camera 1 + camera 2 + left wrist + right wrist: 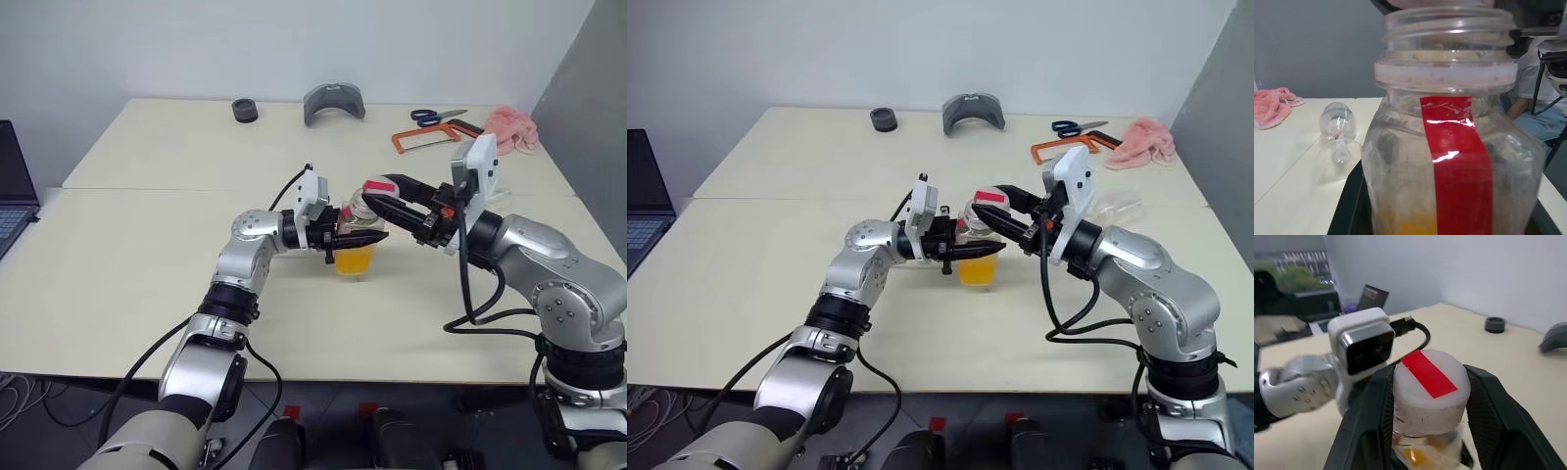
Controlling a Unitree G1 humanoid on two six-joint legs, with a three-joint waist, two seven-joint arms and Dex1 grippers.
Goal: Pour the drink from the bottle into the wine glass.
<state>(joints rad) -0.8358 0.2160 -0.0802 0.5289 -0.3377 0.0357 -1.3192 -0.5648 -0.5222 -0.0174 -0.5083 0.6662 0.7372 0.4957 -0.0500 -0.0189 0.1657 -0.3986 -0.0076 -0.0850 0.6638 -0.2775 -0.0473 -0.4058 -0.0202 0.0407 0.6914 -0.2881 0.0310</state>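
1. Currently the bottle (1449,161) is held upright off the table (147,255). The left gripper (375,236) is clamped across its squarish body from the side, just above the drink (353,259).
2. That orange drink fills only the lower part of the bottle, so the load should be light and will slosh when tipped.
3. Right at the bottle's top, the right gripper (377,201) has one black finger on each side of the white cap (1430,382), which carries a red strip, and it is pinching it.
4. Bare threads show on the neck in the left wrist view, so the cap looks unscrewed, though I cannot tell whether it is fully clear of the neck.
5. Well apart from the bottle, beyond the right arm, the wine glass (1339,127) lies on its side on the table, with its foot towards the bottle.
6. Handling, as I judge it:
   - The bottle's thin plastic walls will give under a hard squeeze, so the mid-body hold suits it.
   - Its smooth faces could slip as it tilts.
   - The wine glass is stiff but fragile, rolls easily and tips easily once stood up. The stem is the safest place to take it, and it must be stood up before any pouring.
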